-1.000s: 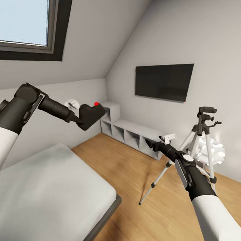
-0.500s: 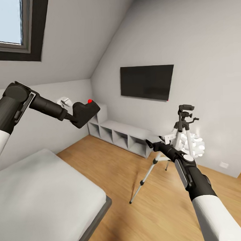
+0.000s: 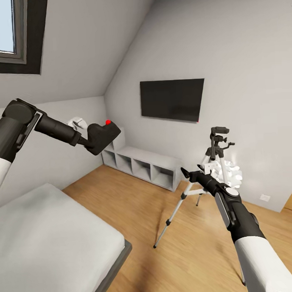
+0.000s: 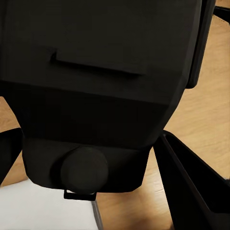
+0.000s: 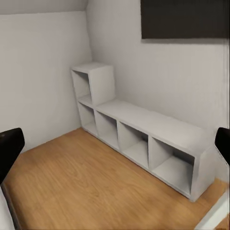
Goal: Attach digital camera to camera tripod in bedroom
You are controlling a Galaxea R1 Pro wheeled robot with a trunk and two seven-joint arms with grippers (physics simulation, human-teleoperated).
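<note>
Holding the digital camera [image 3: 104,136] pinched in the raised left claw [image 3: 92,142], the robot faces the camera tripod [image 3: 206,173], which stands upright on the floor well off to the right, behind the spread, nearer right claw [image 3: 190,176].

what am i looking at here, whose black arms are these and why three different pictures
A simulated two-armed robot in a bedroom. The large picture comes from its head camera, looking over both arms. The other two come from cameras near each arm's tool.

The left tool holds the small black digital camera with a red dot; up close it is the dark body between two black fingers.

The right tool is open and empty, facing the grey cubby shelf.

Ahead stands the silver-legged camera tripod on the light wooden floor, with a grey-framed bed beside.
</note>
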